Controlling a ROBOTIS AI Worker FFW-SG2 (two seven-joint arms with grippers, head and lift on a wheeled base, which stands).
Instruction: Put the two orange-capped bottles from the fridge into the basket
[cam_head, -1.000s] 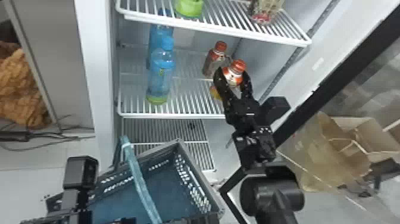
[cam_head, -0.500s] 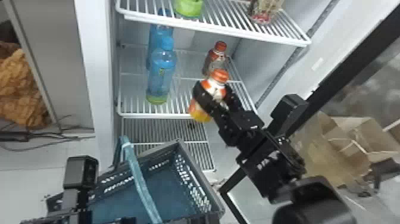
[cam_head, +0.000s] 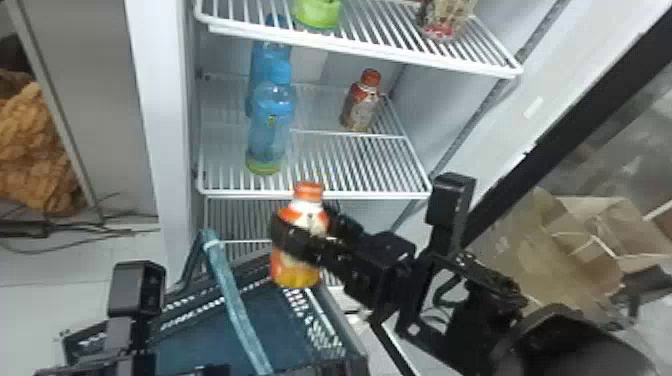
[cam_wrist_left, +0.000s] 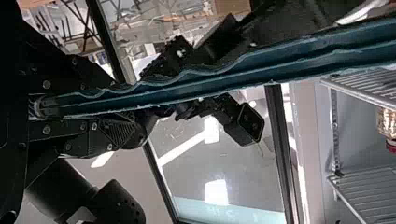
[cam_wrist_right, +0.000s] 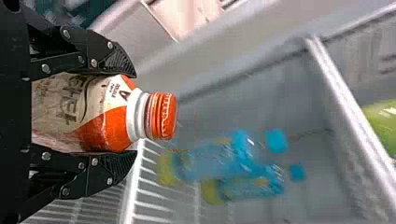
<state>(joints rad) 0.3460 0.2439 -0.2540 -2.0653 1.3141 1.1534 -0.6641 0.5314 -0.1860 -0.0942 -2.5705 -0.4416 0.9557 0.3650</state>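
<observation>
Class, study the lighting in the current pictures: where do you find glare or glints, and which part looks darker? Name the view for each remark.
Left wrist view: white patches of glare on the glass pane; right wrist view: small white glints on the blue bottles; head view: the fridge's side wall looks pale, the inside of the basket darker.

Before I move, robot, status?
Right gripper shut on orange-capped bottle, clear of shelf. Second bottle on shelf. Left gripper at handle. Handle crosses basket opening.
</observation>
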